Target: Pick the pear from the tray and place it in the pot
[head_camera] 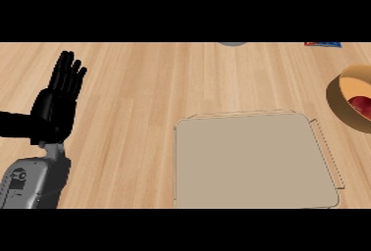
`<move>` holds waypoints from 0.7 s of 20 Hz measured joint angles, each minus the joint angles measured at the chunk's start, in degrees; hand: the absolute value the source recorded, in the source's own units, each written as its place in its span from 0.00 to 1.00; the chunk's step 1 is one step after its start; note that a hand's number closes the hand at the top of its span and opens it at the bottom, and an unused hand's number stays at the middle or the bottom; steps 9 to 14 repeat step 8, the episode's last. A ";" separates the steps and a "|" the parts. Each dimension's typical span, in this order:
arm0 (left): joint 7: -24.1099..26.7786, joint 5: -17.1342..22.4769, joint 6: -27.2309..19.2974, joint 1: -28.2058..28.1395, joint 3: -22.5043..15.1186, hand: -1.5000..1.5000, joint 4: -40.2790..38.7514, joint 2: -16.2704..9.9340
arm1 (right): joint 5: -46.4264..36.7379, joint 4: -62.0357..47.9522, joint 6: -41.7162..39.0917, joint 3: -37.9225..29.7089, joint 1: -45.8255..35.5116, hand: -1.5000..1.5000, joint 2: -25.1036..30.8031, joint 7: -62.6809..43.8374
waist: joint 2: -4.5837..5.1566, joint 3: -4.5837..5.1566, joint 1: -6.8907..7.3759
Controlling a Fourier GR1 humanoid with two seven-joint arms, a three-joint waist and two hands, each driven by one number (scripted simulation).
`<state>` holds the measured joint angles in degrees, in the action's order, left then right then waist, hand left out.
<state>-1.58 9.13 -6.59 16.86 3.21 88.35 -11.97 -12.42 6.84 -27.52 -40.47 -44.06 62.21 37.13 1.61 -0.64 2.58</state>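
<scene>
Pale wood grain covers the counter (145, 98), on which a flat beige tray (253, 162) is seen at the lower right of centre, its surface bare. At the right edge, a tan pot (339, 100) is partly cut off by the frame, and something red (361, 105) is seen lying inside it; whether this is the pear cannot be told, since only part of it shows. The left hand (56, 105) is shown at the left edge, resting open with its fingers (69, 73) straight, pointing up and held close together, touching nothing. It is well apart from both tray and pot. The right hand is not seen anywhere in the view.
</scene>
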 measured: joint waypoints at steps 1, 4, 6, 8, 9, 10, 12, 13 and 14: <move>-0.10 0.19 0.23 0.03 0.13 0.50 -0.03 -0.15 | 0.30 0.11 -0.18 -0.30 0.48 0.00 0.44 -0.12 | 0.01 -0.01 0.00; -0.11 0.45 0.47 0.11 0.30 0.50 -0.22 -0.18 | 1.31 0.25 -1.01 -1.30 1.57 0.00 1.98 -0.88 | 0.10 -0.07 -0.06; 0.00 0.51 0.59 -0.15 0.42 0.50 -0.28 -0.24 | 1.84 0.39 -1.49 -1.81 2.51 0.00 2.67 -1.10 | 0.14 -0.14 -0.07; -0.07 0.39 0.58 -0.26 0.27 0.50 0.06 -0.24 | 2.33 0.54 -1.64 -2.28 3.50 0.00 2.78 -1.08 | 0.10 -0.17 -0.03; -0.07 0.39 0.58 -0.26 0.27 0.50 0.06 -0.24 | 2.33 0.54 -1.64 -2.28 3.50 0.00 2.78 -1.08 | 0.10 -0.17 -0.03; -0.07 0.39 0.58 -0.26 0.27 0.50 0.06 -0.24 | 2.33 0.54 -1.64 -2.28 3.50 0.00 2.78 -1.08 | 0.10 -0.17 -0.03; -0.07 0.39 0.58 -0.26 0.27 0.50 0.06 -0.24 | 2.33 0.54 -1.64 -2.28 3.50 0.00 2.78 -1.08 | 0.10 -0.17 -0.03; -0.07 0.39 0.58 -0.26 0.27 0.50 0.06 -0.24 | 2.33 0.54 -1.64 -2.28 3.50 0.00 2.78 -1.08 | 0.10 -0.17 -0.03; -0.07 0.39 0.58 -0.26 0.27 0.50 0.06 -0.24 | 2.33 0.54 -1.64 -2.28 3.50 0.00 2.78 -1.08 | 0.10 -0.17 -0.03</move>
